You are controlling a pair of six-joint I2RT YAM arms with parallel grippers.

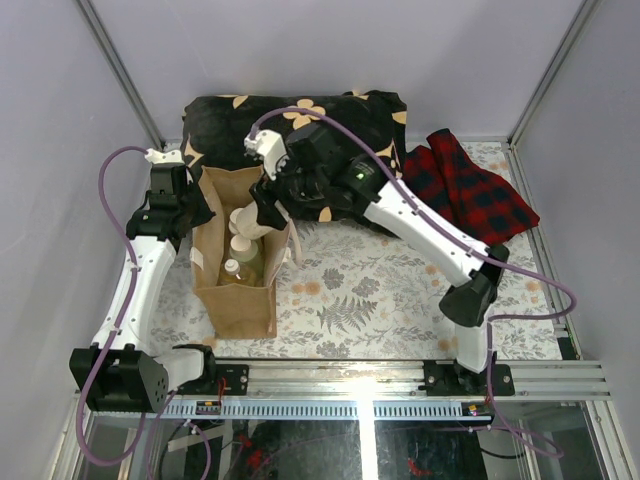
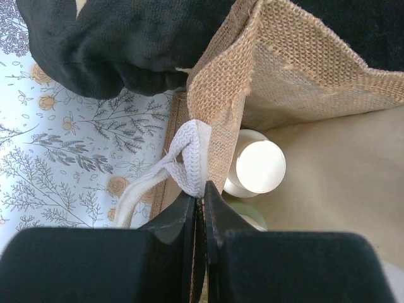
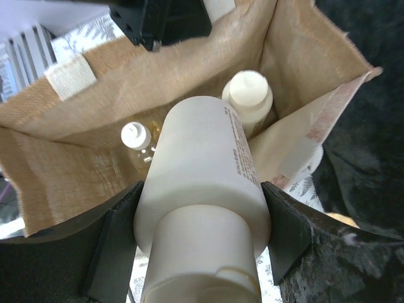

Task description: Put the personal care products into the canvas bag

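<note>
The tan canvas bag [image 1: 240, 300] stands upright at the left of the table. My left gripper [image 1: 197, 215] is shut on the bag's rim and pale handle [image 2: 189, 158], holding the bag's mouth open; it also shows in the left wrist view [image 2: 201, 194]. My right gripper [image 1: 268, 208] is shut on a cream bottle [image 3: 202, 183], held bottom-down over the bag's opening, cap toward the camera. Inside the bag are a cream bottle [image 3: 247, 93], the clear amber bottle with the narrow cap [image 3: 134, 134] and an olive-green bottle [image 2: 247, 214].
A black floral cloth [image 1: 320, 115] lies bunched behind the bag and under the right arm. A red plaid cloth [image 1: 480, 190] lies at the back right. The table has a floral cover [image 1: 380, 290], with a metal rail [image 1: 380, 380] along its front edge.
</note>
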